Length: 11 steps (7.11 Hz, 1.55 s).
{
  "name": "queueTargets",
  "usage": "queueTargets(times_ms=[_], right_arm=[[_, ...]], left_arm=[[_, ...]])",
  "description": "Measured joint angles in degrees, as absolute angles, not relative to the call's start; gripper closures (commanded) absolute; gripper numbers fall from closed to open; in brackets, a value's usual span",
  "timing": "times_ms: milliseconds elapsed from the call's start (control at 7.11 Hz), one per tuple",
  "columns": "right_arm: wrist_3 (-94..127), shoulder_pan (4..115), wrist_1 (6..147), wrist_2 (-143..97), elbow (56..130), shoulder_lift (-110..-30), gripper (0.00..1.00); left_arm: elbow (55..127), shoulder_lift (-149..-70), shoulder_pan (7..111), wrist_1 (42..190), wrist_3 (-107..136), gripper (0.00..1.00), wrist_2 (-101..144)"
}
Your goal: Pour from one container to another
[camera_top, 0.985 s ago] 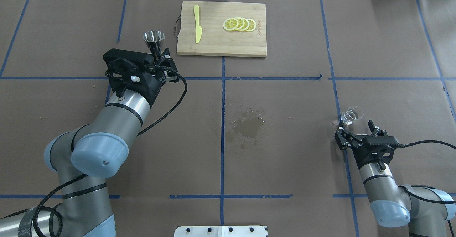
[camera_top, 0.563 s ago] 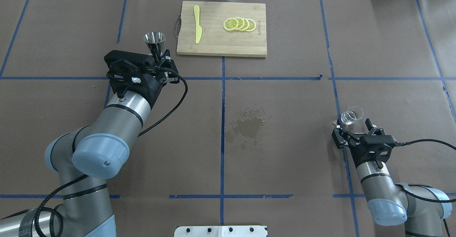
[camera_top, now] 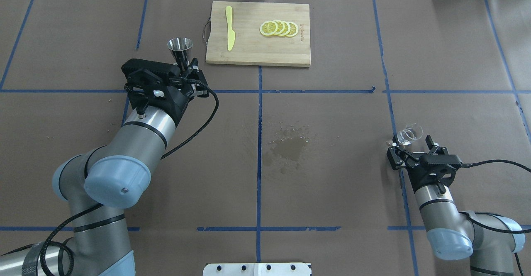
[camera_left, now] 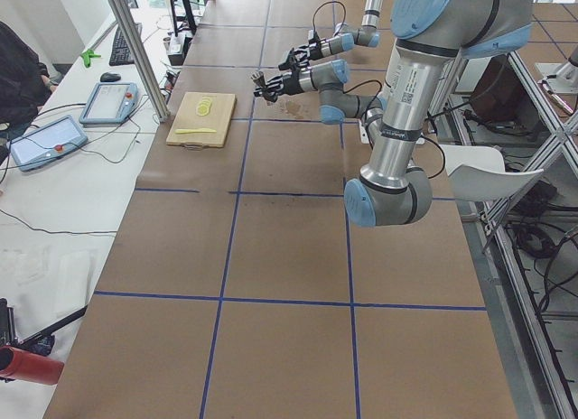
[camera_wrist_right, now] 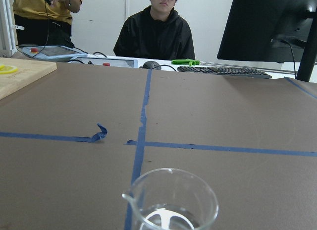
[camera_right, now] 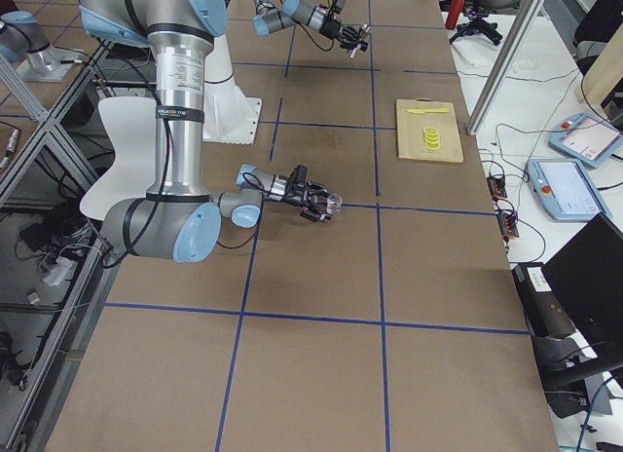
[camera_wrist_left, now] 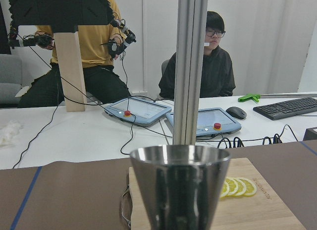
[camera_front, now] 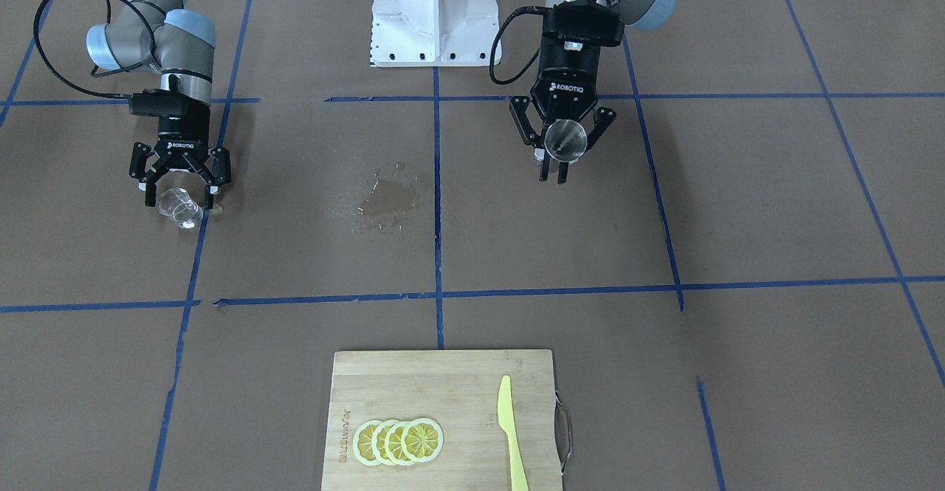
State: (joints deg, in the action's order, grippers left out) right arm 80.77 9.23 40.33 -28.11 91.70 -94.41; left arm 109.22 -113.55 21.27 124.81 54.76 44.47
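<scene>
The left end effector pinches the steel cup upright, just beside the cutting board at its handle end; well apart from that board, the right end effector is spread, the glass beaker standing on the bench at its fingertips

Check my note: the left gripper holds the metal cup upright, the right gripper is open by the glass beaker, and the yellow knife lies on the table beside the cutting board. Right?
One slip: the yellow knife lies on the cutting board, not beside it, as the overhead exterior view shows. The rest stands.
</scene>
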Motion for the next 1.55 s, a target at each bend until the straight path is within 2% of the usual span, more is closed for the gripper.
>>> queueTargets(times_ms=[704, 844, 1126, 1548], right_arm=[[79.68, 10.65, 40.34, -28.69, 91.61, -93.39, 0.06], [79.59, 10.75, 40.34, -28.72, 91.46, -93.3, 0.09], [79.63, 11.01, 40.34, -28.76, 91.14, -93.23, 0.26], [79.62, 11.62, 40.38, -29.1, 90.6, -92.53, 0.27]], left_arm=[[109.12, -113.49, 21.27, 124.81, 54.76, 1.0, 44.44], [109.12, -113.48, 21.27, 124.8, 54.76, 1.0, 44.44], [109.1, -113.5, 21.24, 124.81, 54.75, 1.0, 44.39], [109.18, -113.34, 21.18, 124.8, 54.76, 1.0, 44.39]])
